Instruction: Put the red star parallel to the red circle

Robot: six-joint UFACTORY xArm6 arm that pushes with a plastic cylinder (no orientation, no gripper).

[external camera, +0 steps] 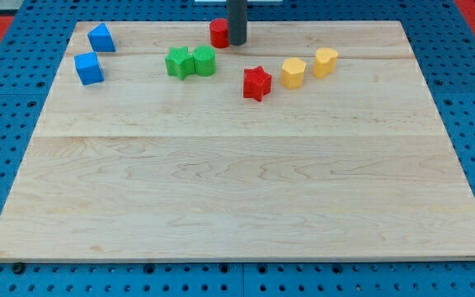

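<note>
The red star point(256, 83) lies on the wooden board a little right of centre near the view's top. The red circle point(218, 33) stands at the board's top edge, up and to the left of the star. My tip point(237, 42) is right beside the red circle on its right side, touching or nearly touching it, and partly hides it. The tip is well above the star, apart from it.
A green star point(178, 63) and a green cylinder point(204, 60) sit together left of the red star. Two yellow blocks point(293, 73) point(326, 62) sit to its right. Two blue blocks point(101, 38) point(89, 68) are at the top left. The board point(237, 190) lies on a blue pegboard.
</note>
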